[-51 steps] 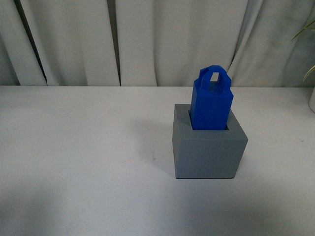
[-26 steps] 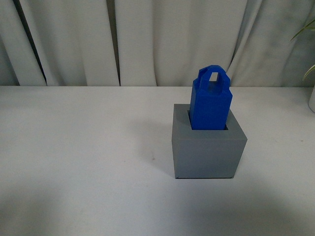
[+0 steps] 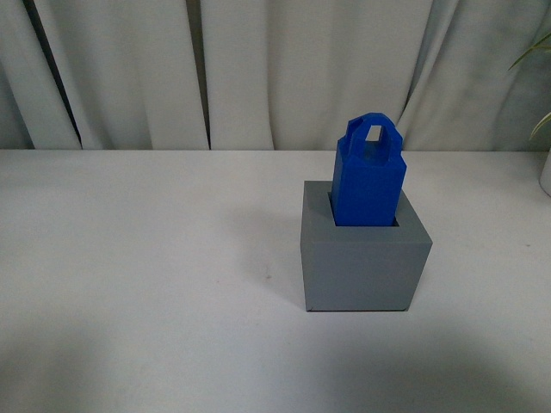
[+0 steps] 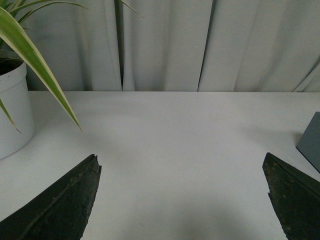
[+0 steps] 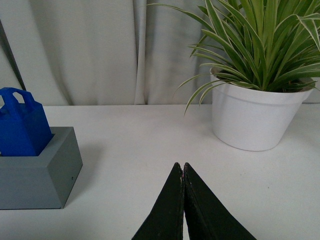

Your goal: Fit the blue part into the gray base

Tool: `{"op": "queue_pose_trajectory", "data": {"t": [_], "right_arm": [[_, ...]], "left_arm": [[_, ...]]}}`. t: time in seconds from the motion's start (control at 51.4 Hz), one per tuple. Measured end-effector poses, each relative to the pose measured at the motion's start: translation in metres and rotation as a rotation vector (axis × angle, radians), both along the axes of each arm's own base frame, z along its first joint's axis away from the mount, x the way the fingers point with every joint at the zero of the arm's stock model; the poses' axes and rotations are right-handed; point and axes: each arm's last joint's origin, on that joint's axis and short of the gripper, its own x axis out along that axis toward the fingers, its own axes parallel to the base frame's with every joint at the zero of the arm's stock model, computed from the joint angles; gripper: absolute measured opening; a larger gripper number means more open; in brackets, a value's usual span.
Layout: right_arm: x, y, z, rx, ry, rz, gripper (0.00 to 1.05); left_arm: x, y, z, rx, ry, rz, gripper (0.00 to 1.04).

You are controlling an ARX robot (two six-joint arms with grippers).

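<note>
The blue part (image 3: 368,176) stands upright in the square socket of the gray base (image 3: 365,265), right of the table's middle; its loop handle and upper body stick out above the cube. In the right wrist view the blue part (image 5: 21,125) sits in the gray base (image 5: 37,175), apart from my right gripper (image 5: 182,165), which is shut and empty above bare table. In the left wrist view my left gripper (image 4: 182,162) is open and empty, with only a corner of the gray base (image 4: 311,140) showing. Neither gripper shows in the front view.
A white pot with a striped green plant (image 5: 255,117) stands on the table beyond my right gripper. Another white plant pot (image 4: 12,112) stands beside my left gripper. A white curtain (image 3: 275,69) hangs behind the white table (image 3: 155,284).
The gray base with the blue part has not shifted since a second ago; nothing differs.
</note>
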Motion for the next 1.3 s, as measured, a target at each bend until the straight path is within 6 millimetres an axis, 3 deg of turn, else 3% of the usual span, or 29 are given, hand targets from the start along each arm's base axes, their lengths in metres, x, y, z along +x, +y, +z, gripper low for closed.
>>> {"op": "queue_pose_trajectory", "data": {"t": [0.72, 1.303], "right_arm": [[-0.018, 0.000, -0.003, -0.001, 0.004, 0.001, 0.03], [-0.018, 0.000, -0.003, 0.000, 0.003, 0.001, 0.92]], "left_arm": [[0.000, 0.000, 0.000, 0.000, 0.000, 0.000, 0.99], [0.000, 0.000, 0.000, 0.000, 0.000, 0.000, 0.99]]}}
